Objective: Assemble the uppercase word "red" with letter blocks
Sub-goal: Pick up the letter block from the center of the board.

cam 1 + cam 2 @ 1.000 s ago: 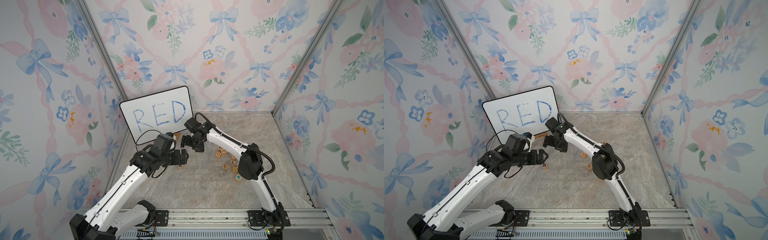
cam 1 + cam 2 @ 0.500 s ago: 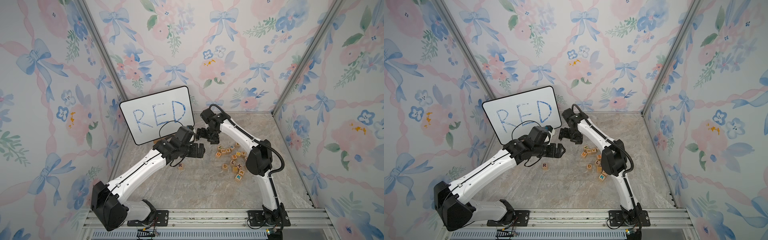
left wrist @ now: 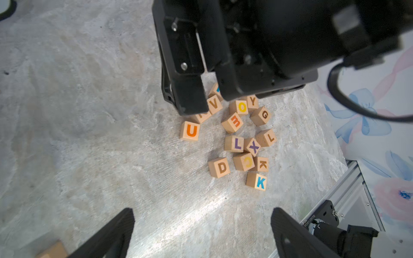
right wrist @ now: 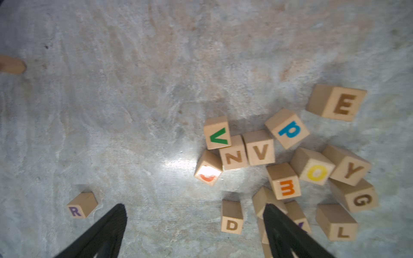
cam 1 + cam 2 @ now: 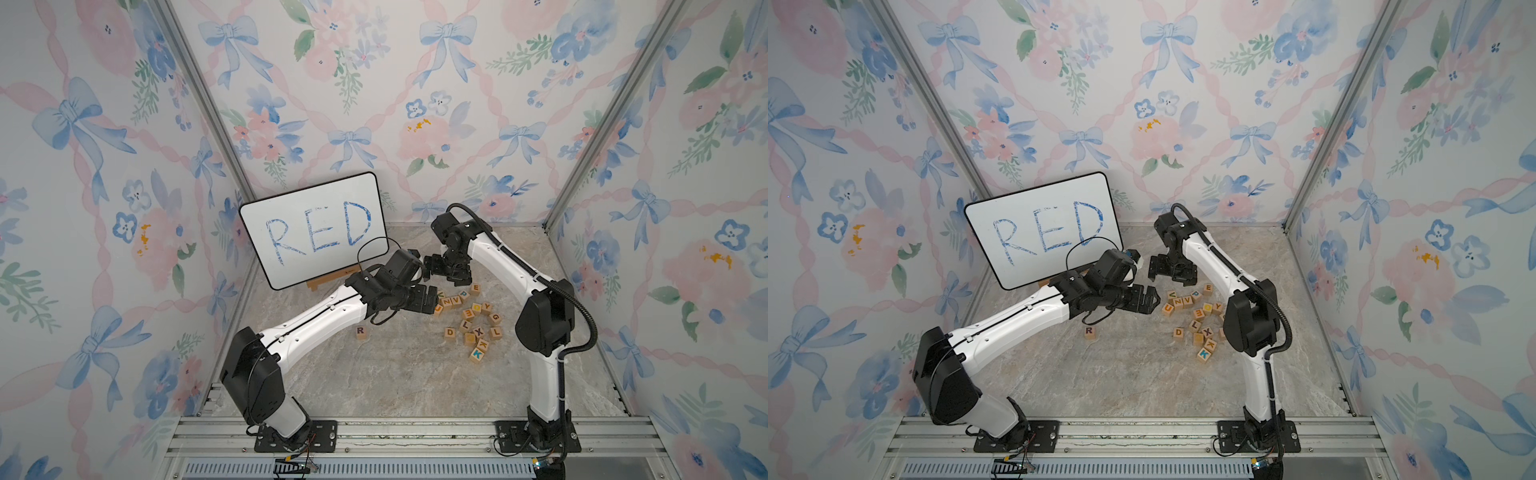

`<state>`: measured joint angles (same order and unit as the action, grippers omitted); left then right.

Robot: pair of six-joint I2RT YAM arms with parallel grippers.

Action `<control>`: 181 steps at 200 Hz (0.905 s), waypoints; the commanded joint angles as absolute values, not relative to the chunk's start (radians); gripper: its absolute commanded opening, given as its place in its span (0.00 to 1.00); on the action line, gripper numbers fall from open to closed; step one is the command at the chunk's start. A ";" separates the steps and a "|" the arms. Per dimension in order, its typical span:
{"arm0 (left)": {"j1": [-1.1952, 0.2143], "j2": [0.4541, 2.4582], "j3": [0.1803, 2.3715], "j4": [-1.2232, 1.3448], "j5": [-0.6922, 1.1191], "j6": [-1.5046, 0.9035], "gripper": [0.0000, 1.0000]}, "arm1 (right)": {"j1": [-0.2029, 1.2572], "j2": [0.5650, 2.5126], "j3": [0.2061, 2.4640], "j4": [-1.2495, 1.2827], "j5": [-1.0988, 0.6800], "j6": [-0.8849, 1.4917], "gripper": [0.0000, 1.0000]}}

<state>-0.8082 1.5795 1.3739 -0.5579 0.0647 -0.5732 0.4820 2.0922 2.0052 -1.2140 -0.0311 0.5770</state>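
The purple R block (image 5: 360, 331) (image 5: 1089, 331) (image 4: 81, 205) lies alone on the stone floor, left of the pile. The orange-red E block (image 5: 468, 312) (image 3: 232, 122) (image 4: 283, 181) lies inside the pile, and the D block (image 5: 449, 332) (image 5: 1178, 332) (image 3: 219, 167) (image 4: 232, 217) at its near left edge. My left gripper (image 5: 428, 305) (image 3: 202, 211) hovers open and empty at the pile's left edge. My right gripper (image 5: 446, 272) (image 4: 194, 206) hangs open and empty above the pile's far left side.
A white board (image 5: 311, 232) with blue handwritten RED leans on a wooden stand at the back left. Other letter blocks crowd the pile: U (image 3: 190, 131), a blue K (image 3: 257, 182), a brown E (image 4: 337, 102). Floral walls enclose three sides.
Both grippers have swung right, away from the R block and toward the pile. The R block still lies in the same place on the floor.
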 commanded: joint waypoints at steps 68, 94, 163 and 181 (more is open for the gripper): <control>-0.884 1.794 1.553 -0.490 0.072 -0.537 0.98 | 0.323 2.063 1.903 -1.247 0.079 0.525 0.99; -0.902 1.847 1.601 -0.479 0.083 -0.541 0.98 | 0.283 2.073 1.883 -1.221 0.086 0.518 0.99; -0.925 1.937 1.702 -0.472 0.105 -0.537 0.98 | 0.214 2.156 1.904 -1.165 0.060 0.496 0.88; -0.925 1.945 1.718 -0.472 0.104 -0.530 0.98 | 0.203 2.179 1.902 -1.144 0.047 0.490 0.79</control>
